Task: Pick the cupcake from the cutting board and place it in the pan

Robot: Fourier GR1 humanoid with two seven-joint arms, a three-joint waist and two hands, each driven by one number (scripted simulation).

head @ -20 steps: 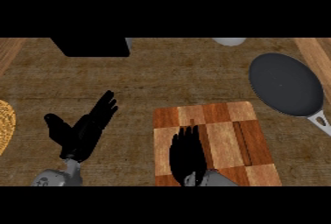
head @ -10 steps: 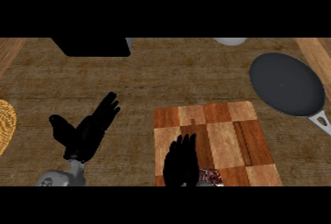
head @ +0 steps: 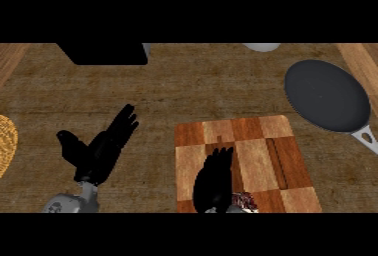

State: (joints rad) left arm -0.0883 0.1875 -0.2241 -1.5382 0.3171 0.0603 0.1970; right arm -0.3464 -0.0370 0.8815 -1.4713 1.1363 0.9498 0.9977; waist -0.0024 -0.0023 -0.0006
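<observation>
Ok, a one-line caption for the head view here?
Right robot hand over the cutting board, beside the cupcake at its near edge; pan empty, left robot hand resting open.

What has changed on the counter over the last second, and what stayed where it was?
The right robot hand has drawn back toward the view's lower edge over the cutting board, uncovering part of the cupcake beside it. It has not taken hold of the cupcake. The left robot hand shifted only slightly and is open. The pan and the board did not move.

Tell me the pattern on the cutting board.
The cutting board is a checkered patchwork of light and reddish-brown wood, seen in the head view.
</observation>
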